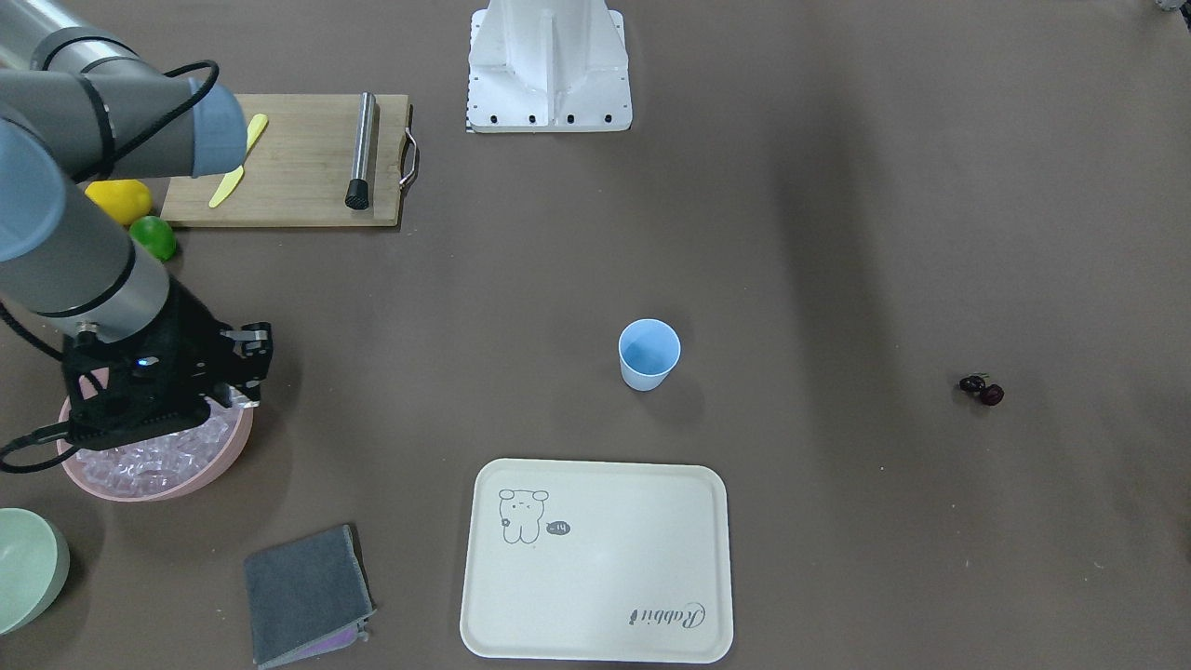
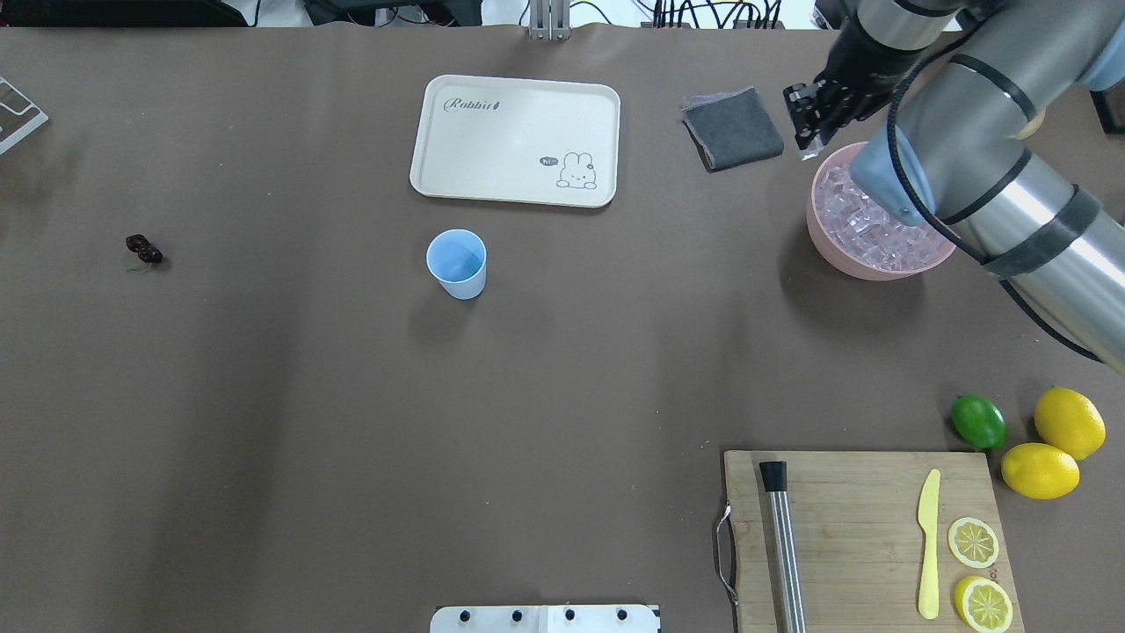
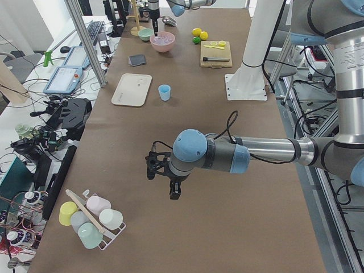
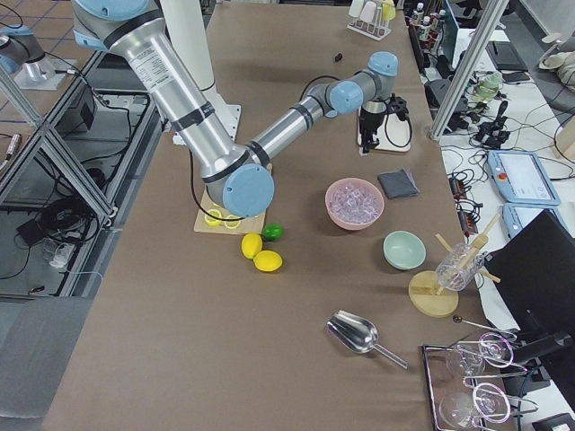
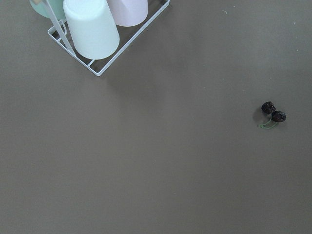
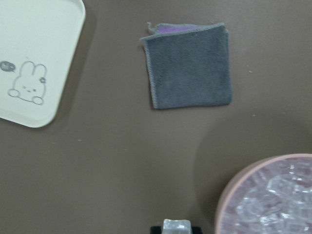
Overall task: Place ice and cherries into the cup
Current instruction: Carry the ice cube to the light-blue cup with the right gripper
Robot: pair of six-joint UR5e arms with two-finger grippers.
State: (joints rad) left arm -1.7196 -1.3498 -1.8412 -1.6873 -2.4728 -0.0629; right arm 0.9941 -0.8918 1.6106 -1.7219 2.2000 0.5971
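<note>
Pink bowl (image 1: 228,456), front-facing view: heaped with ice (image 1: 140,465), right gripper (image 1: 244,391) above its rim. Light-blue cup (image 1: 649,354) upright mid-table, blue floor showing; cherries (image 1: 982,389) well apart from it.
Overhead: tray (image 2: 514,132) and grey cloth (image 2: 734,130) lie beyond cup and bowl.
Left side view: left gripper (image 3: 173,190) hangs over the table; cannot tell its finger state.
Right wrist: fingers pinch one ice cube (image 6: 176,226) just beside the bowl's rim.
Left wrist: cherries lie well apart from a wire rack (image 5: 105,68) of tumblers.

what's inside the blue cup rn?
Nothing visible: the cup shows a bare blue interior, no ice or cherries. Each view hides the inner wall nearest its camera.
</note>
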